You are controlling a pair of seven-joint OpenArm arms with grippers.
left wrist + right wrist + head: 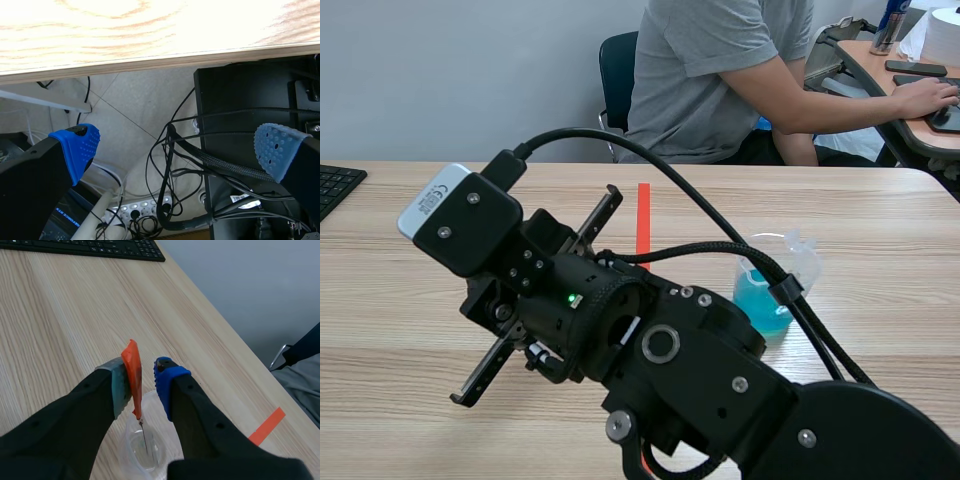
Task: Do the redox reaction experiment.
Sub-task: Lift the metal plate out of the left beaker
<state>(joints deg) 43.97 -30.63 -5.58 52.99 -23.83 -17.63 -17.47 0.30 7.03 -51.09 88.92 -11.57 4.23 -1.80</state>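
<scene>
**Right gripper is dangling a wire into the clear cup**

The right gripper [143, 378] is pinching an orange strip [132, 371] between its pads. The strip is standing upright and lying flat against the grey-green pad. A slight gap is showing on the blue pad's side, so the hold is looking light.

A thin wire [143, 435] is hanging from the strip's lower end, straight down into the clear cup [128, 441]. The cup is sitting on the tabletop [65, 315] directly under the gripper. Gripping the strip high up is probably letting only the wire enter the cup, with the pads above its rim. Whether that cup is holding liquid, I cannot tell.

In the scene view the right arm [700, 370] is lying across the foreground, past the tape line [643, 215], and is hiding the clear cup. The blue cup [765, 300], partly filled with blue liquid, is standing on the tape's other side, just beside the arm's cables. A careless swing is risking a knock there.

The left gripper [175, 146] is hanging spread and empty beyond the tabletop's edge, above floor cables, clear of the work.
</scene>
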